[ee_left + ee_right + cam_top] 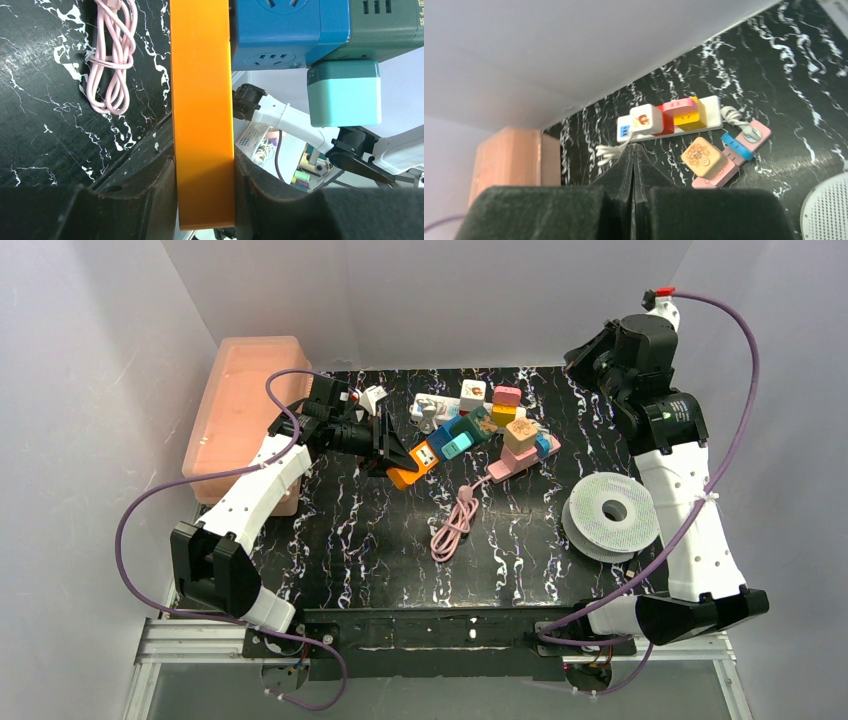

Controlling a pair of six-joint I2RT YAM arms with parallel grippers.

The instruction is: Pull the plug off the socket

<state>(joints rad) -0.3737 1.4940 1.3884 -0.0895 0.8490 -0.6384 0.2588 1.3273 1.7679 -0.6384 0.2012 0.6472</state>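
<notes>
The orange rectangular section of a short power strip is clamped by its long edges between the black fingers of the left gripper, at the left-centre of the black marble-patterned table. The strip is held clear of the tabletop. A blue cube-shaped socket section is joined to the orange one; a dark green block is joined to it, and a teal block is set against that one. The pink coiled cable lies on the table near the strip.

The right gripper is held high at the far right, its fingers pressed together on nothing. Below it are seen a long white power strip and a pink power strip, each carrying coloured plugs. A white perforated spool is placed at the right, and a translucent peach plastic bin at the far left.
</notes>
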